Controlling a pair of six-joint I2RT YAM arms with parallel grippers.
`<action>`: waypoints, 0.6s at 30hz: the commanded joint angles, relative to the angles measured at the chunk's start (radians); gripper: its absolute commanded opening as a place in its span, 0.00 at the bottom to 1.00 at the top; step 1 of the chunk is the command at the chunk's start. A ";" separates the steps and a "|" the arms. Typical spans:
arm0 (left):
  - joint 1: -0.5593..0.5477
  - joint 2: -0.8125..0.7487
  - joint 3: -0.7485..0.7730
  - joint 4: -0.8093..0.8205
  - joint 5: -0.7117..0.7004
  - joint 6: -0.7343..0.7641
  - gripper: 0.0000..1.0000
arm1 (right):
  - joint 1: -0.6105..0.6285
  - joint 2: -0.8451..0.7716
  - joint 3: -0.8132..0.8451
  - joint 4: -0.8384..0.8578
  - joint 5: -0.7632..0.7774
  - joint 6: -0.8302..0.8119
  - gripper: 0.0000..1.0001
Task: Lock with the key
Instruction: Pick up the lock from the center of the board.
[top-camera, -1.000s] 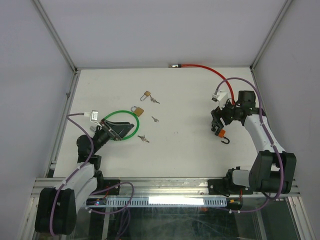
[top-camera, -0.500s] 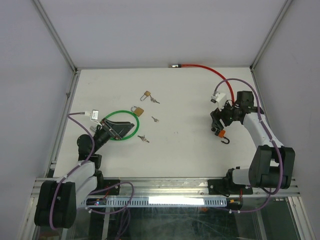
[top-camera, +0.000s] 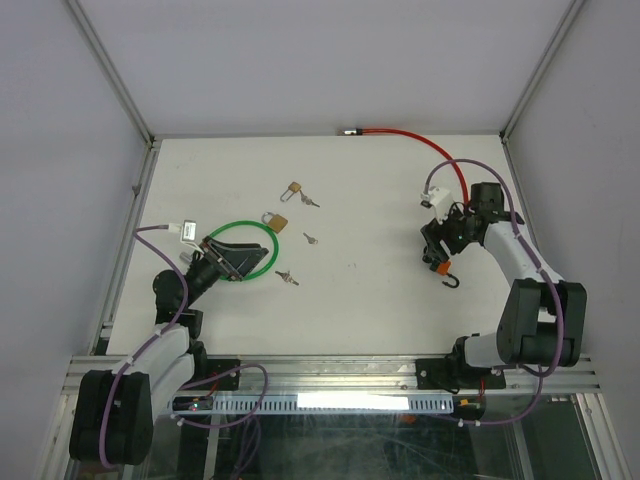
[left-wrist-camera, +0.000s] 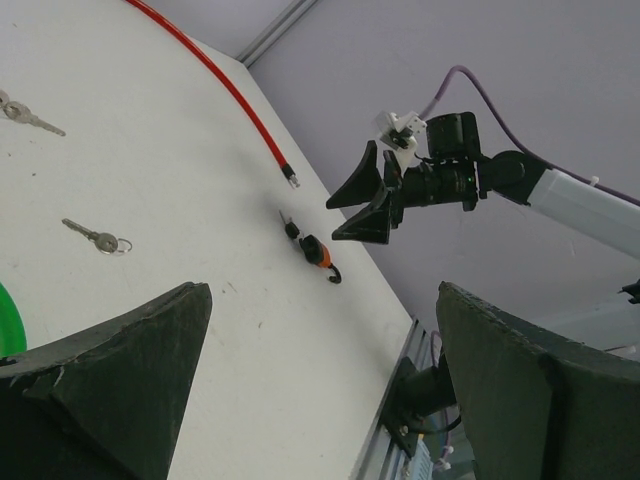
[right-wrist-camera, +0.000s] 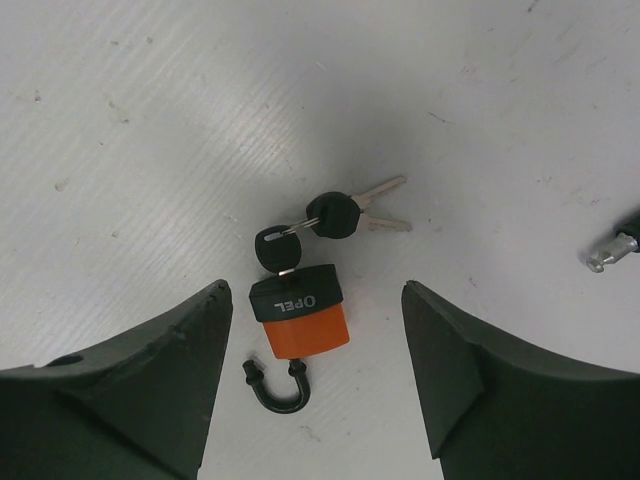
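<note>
- We found the orange padlock (right-wrist-camera: 302, 322) lying flat on the white table (top-camera: 370, 200), towards its right side.
- A black-headed key (right-wrist-camera: 275, 247) sat in the padlock's black end. A second key (right-wrist-camera: 338, 213) hung on the same ring, and its blade pointed away from the padlock.
- The black shackle (right-wrist-camera: 276, 390) lay just beside the orange end, with both tips turned towards the body. We could not tell whether either tip was seated in it.
- The right gripper (top-camera: 436, 246) hung directly above the padlock. Its jaws stood partly apart and held nothing, and in the wrist view the padlock showed in the gap between its fingers (right-wrist-camera: 130, 390).
- The left gripper (top-camera: 238, 260) was held well up at the left side of the table, over a green cable loop (top-camera: 262, 232). Its jaws were spread to their widest and were empty.
- Two brass padlocks (top-camera: 293, 188) (top-camera: 277, 219) and three loose keys (top-camera: 310, 239) lay between the arms, well apart from the orange padlock.
- A red cable (top-camera: 420, 140) ran along the far edge and curved down towards the right arm.
</note>
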 joint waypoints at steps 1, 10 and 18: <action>-0.002 -0.016 -0.002 0.019 -0.004 0.032 0.99 | -0.005 0.014 0.013 0.032 0.047 0.014 0.72; -0.002 -0.016 -0.002 0.009 -0.009 0.039 0.99 | -0.002 0.044 0.011 -0.047 0.049 -0.077 0.71; -0.002 -0.011 -0.002 0.008 -0.010 0.037 0.99 | 0.010 0.064 -0.034 -0.004 0.133 -0.115 0.78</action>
